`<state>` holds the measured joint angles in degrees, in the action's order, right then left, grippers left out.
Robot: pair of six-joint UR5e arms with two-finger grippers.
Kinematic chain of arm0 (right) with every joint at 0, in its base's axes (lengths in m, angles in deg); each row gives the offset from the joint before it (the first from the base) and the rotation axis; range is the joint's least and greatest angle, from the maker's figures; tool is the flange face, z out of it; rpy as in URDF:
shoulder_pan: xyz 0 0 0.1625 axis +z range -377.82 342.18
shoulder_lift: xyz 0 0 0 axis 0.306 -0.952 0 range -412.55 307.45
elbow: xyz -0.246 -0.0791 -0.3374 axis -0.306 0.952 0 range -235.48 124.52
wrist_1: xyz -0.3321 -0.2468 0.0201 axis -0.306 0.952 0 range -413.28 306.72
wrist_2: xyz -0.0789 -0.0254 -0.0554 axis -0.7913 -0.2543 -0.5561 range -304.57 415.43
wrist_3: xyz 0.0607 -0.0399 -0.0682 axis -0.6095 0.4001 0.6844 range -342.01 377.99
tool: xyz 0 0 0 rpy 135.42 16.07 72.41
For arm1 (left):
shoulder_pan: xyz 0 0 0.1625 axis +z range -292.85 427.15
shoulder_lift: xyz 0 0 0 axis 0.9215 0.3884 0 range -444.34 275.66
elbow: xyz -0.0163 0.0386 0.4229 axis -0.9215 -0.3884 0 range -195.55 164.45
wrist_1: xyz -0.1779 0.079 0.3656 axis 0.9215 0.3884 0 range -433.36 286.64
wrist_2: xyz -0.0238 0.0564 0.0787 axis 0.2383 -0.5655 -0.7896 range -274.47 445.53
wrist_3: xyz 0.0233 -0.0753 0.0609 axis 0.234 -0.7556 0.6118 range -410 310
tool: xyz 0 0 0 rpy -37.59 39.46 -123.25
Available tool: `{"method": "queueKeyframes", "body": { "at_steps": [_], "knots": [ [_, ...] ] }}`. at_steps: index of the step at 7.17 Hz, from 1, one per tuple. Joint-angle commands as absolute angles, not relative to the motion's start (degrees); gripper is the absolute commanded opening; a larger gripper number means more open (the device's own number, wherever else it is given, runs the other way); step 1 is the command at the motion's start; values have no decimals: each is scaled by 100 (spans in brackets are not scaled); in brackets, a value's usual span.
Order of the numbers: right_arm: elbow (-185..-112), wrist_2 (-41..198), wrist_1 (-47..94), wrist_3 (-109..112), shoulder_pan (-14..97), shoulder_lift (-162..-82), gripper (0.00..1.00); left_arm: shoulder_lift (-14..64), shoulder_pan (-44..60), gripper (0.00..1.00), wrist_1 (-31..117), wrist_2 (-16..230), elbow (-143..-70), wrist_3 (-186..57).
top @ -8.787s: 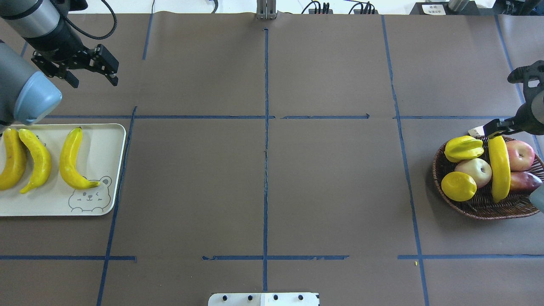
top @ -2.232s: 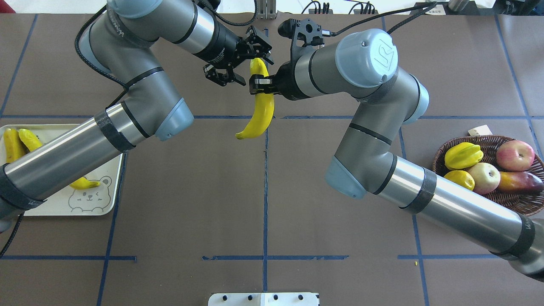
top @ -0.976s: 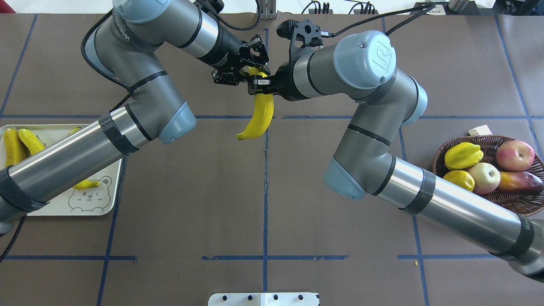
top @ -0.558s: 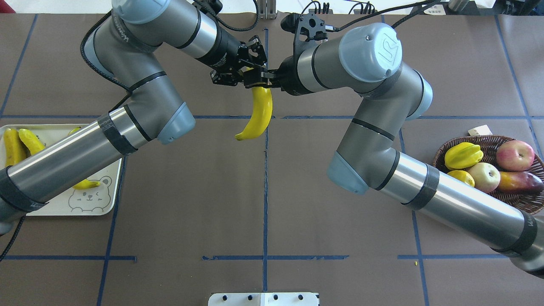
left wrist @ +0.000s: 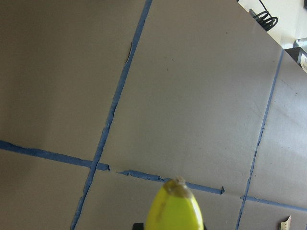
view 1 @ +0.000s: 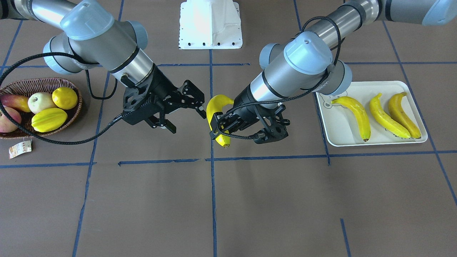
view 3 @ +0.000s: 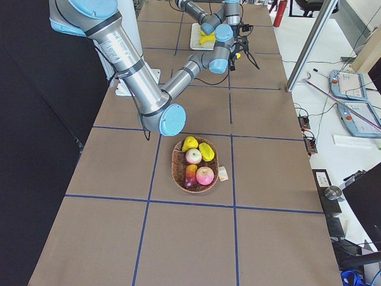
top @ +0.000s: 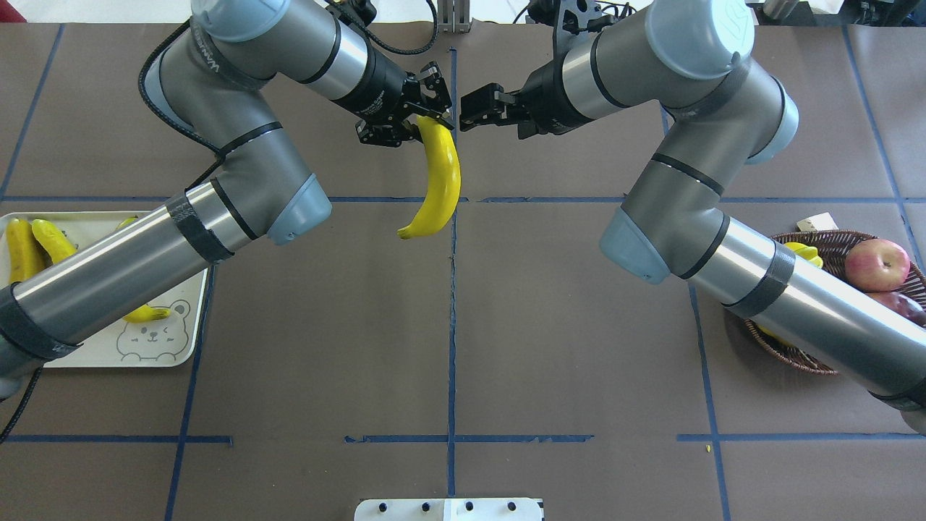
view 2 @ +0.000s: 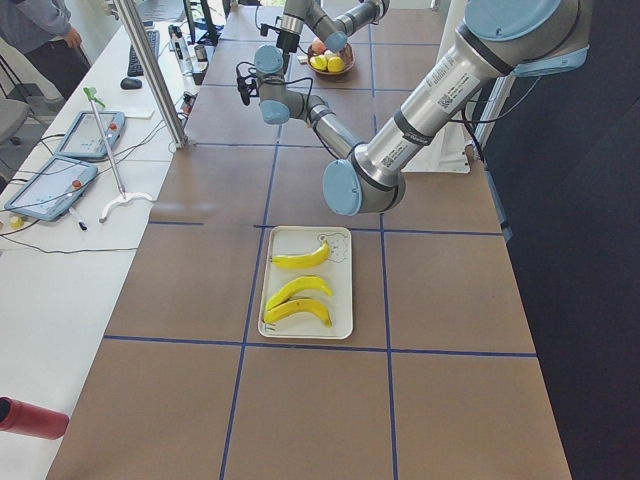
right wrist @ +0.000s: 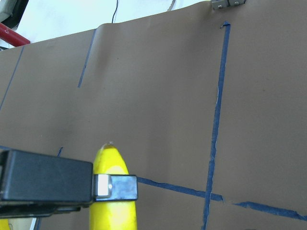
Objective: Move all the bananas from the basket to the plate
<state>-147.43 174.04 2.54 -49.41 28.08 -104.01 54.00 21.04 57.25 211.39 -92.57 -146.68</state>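
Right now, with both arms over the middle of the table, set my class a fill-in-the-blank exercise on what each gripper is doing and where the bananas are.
1. The left gripper is shut on a ___.
2. The right gripper stands ___, holding nothing.
3. On the plate lie ___ bananas.
4. The basket holds other fruit but ___ bananas.

Missing words: banana; open; three; no
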Motion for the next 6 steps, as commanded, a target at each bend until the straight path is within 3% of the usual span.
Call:
{"method": "queueKeyframes", "body": {
  "at_steps": [1,4,6],
  "knots": [
    [-14751,17522,253,-4934,2894,-10449,100,5400,2100,0,5725,21139,-9254,-14668],
    [-14759,17548,271,-4925,2998,-10606,100,5347,2074,0,5708,21139,-9254,-14686],
    [-14768,17610,314,-4907,3183,-10975,100,4779,1856,0,5637,21157,-9411,-14686]
  ]
}}
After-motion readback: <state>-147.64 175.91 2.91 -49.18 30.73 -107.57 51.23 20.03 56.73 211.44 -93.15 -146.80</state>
